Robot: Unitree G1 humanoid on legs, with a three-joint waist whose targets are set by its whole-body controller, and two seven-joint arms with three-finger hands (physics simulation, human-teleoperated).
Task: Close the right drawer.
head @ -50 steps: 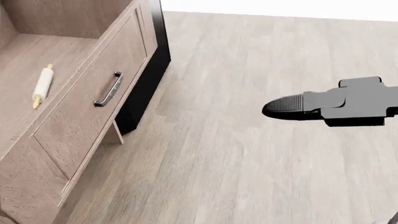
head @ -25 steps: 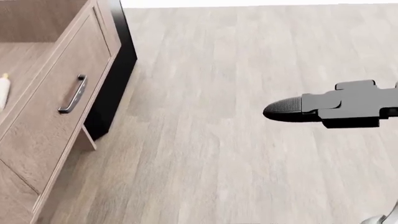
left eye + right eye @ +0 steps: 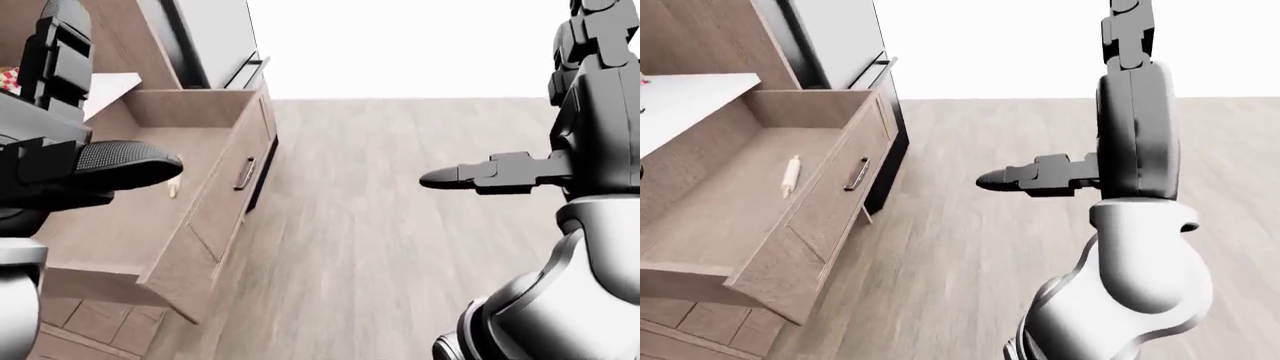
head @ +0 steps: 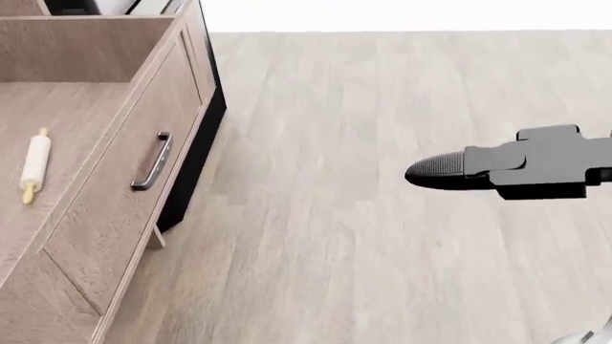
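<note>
Hovering empty right hand [image 4: 497, 170], fingers extended

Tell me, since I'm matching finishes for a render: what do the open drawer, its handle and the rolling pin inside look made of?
The drawer looks like brown wood or wood-look laminate, matte, with visible grain lines. Its handle looks like metal, dark grey with a slight sheen along the bar. The rolling pin looks like pale, smooth wood with yellowish grips, though the plain render leaves that open.

The wooden drawer [image 4: 115, 208] stands pulled fully open at the head view's left, seemingly level.
</note>
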